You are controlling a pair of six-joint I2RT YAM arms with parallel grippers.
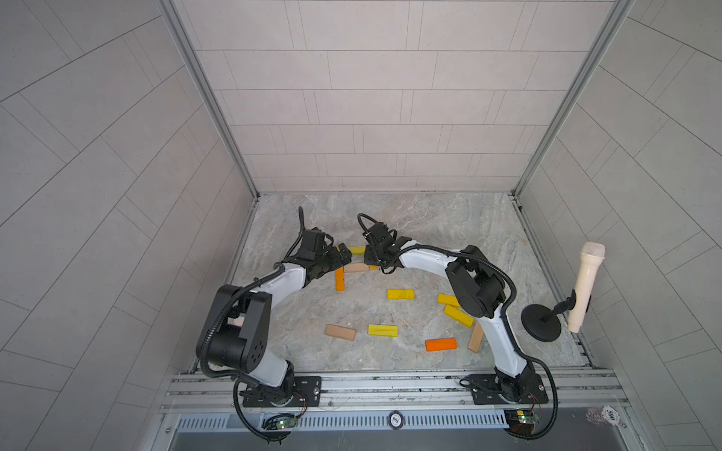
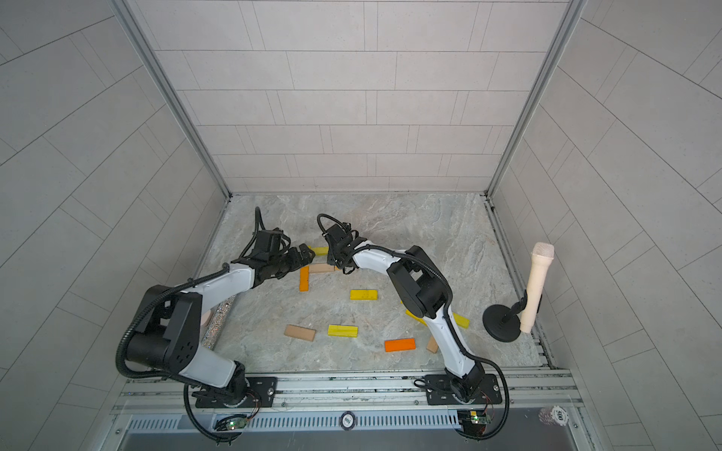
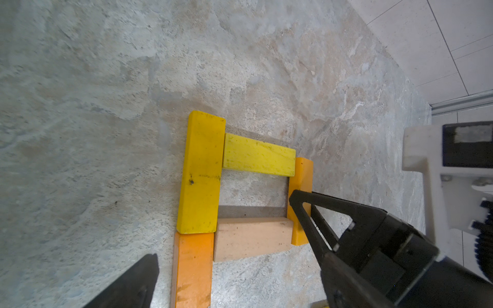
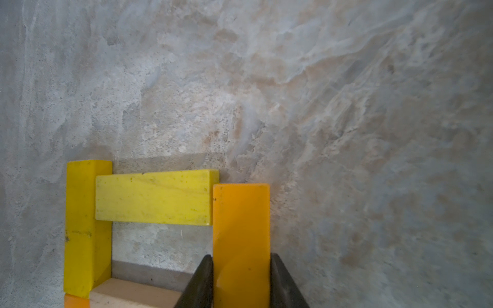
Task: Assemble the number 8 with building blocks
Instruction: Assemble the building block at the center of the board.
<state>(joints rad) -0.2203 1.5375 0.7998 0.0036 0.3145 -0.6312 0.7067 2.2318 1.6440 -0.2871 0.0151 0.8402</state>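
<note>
Number 8 (image 1: pixel 355 268): part-built slightly left of the middle of the counter (image 1: pixel 429 234), between the two claws; five bars laid, one square hole closed.
Bars in the figure: two yellow, two orange, one tan. Yellow side bar (image 3: pixel 201 173), yellow top bar (image 3: pixel 258 158), orange side bar (image 4: pixel 240 218), tan middle bar (image 3: pixel 250 237), and orange lower bar (image 3: pixel 193 272) butted against the yellow side bar's end.
Right claw (image 4: pixel 241 256): closed on the orange side bar, a finger pressed to each long edge; bar touching the yellow top bar's end.
Left claw (image 1: pixel 342 257): spread wide, holding nothing, low over the figure's left side.
Loose building blocks: seven counted in a top view, scattered nearer the arm bases. Four loose yellow bars (image 1: pixel 400 294), two loose tan bars (image 1: pixel 340 332), one loose orange bar (image 1: pixel 441 344); two yellow and one tan partly hidden by the right arm.
Other items: one cream microphone (image 1: pixel 584 285) on a black stand (image 1: pixel 541 324) at the counter's right edge; one glittery silver cylinder (image 2: pixel 218 320) under the left arm.
</note>
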